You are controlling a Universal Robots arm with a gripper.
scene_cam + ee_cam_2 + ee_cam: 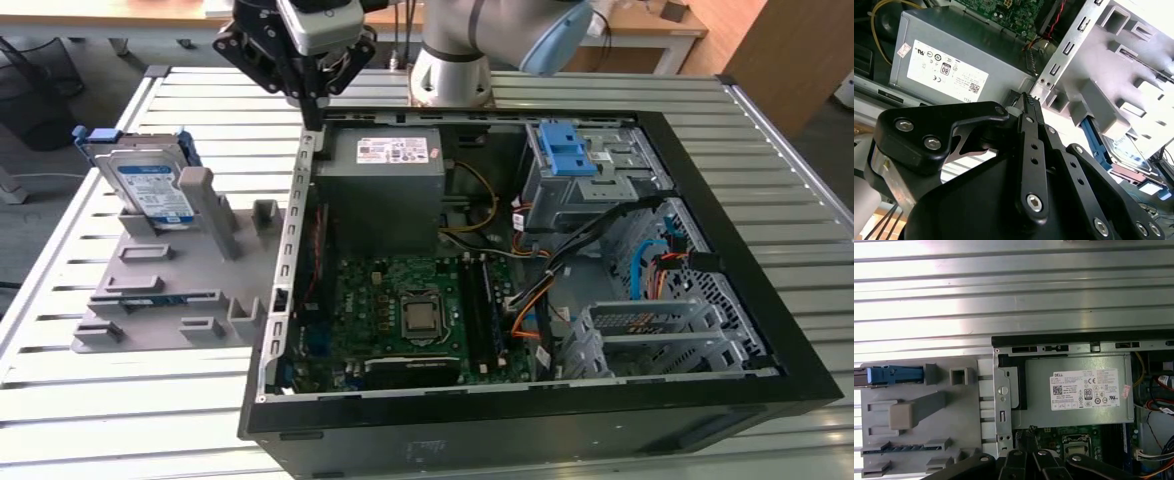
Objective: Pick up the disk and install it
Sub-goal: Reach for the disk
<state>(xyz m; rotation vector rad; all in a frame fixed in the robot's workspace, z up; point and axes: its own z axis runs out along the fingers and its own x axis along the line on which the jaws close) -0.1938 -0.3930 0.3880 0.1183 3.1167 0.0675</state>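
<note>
I see the gripper with its fingers drawn together on nothing, hanging over the far corner of the open computer case, just beside the power supply. The disk stands well apart at the exterior view's left, at the far end of the grey fixture. Its long axis is roughly upright and slightly tilted, with the label facing the near side.

At the exterior view's left, the disk, a flat silver hard drive with blue plastic rails, has its lower end hidden behind the grey plastic fixture. The black metal gripper is cut off above by the picture's edge.
</note>
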